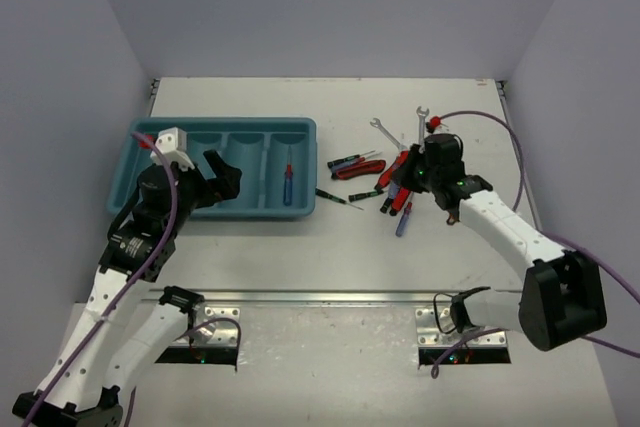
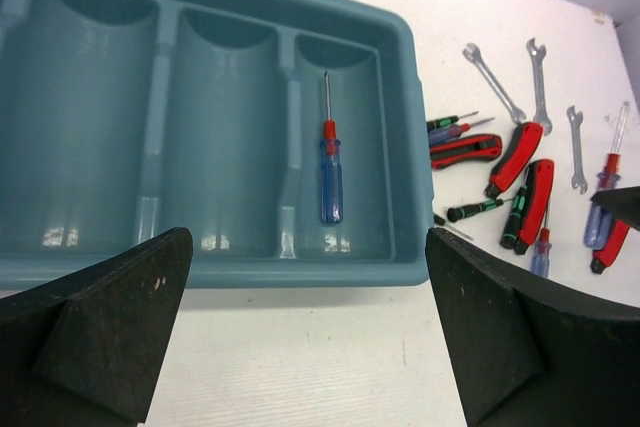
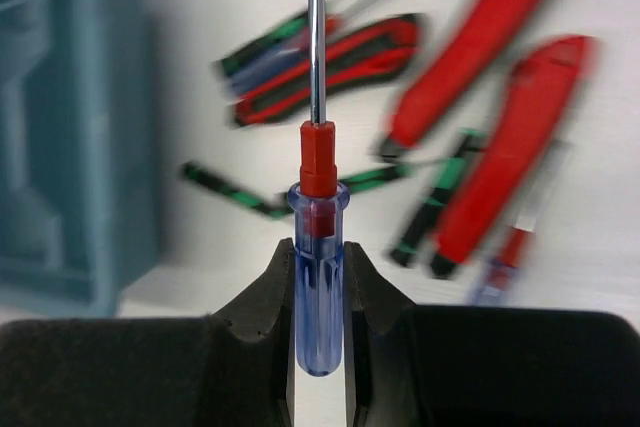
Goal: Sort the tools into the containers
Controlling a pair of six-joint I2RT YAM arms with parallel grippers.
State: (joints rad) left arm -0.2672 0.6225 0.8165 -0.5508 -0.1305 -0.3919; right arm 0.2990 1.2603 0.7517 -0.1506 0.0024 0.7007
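Right tool point(image 3: 320, 259) grips a blue screwdriver point(image 3: 318, 332) beside red utility knives; left tool point(image 2: 310, 252) gapes wide.

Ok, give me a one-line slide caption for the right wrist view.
Right gripper shut on a blue-handled screwdriver, red utility knives blurred behind.

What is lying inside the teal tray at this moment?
One blue-and-red screwdriver lies in the rightmost compartment of the tray. The two compartments beside it show nothing. The leftmost one is mostly covered by the left arm, so its contents cannot be seen.
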